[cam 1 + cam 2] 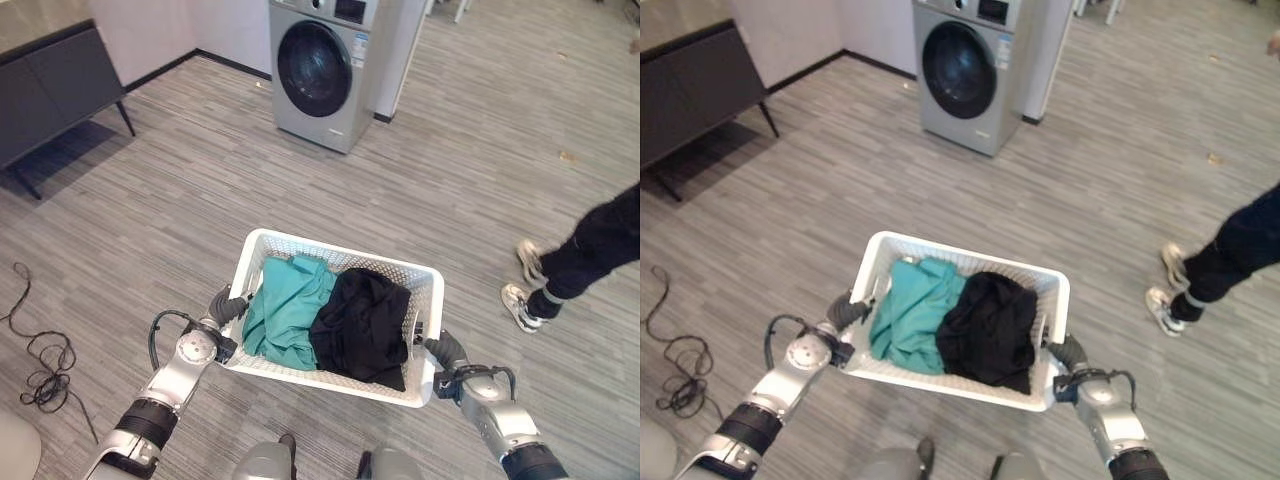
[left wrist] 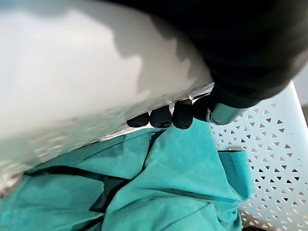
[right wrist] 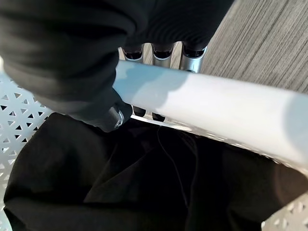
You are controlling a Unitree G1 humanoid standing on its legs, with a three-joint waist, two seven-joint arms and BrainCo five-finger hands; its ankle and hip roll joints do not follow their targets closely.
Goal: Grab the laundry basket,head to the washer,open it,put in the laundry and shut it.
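Observation:
I carry a white perforated laundry basket [image 1: 340,252] in front of me, above the floor. It holds a teal garment [image 1: 288,310] on its left and a black garment [image 1: 365,325] on its right. My left hand [image 1: 228,308] is shut on the basket's left rim, its dark fingertips [image 2: 161,117] hooked under the rim above the teal garment [image 2: 163,192]. My right hand [image 1: 446,350] is shut on the right rim [image 3: 202,103], fingers curled round it over the black garment [image 3: 120,187]. The silver washer [image 1: 322,65] stands ahead by the far wall, its round dark door closed.
A dark cabinet on legs [image 1: 55,95] stands at the far left. A person's legs and shoes [image 1: 560,270] are on the right, beside the basket. A black cable [image 1: 40,360] lies on the floor at the left. Open wood floor stretches between me and the washer.

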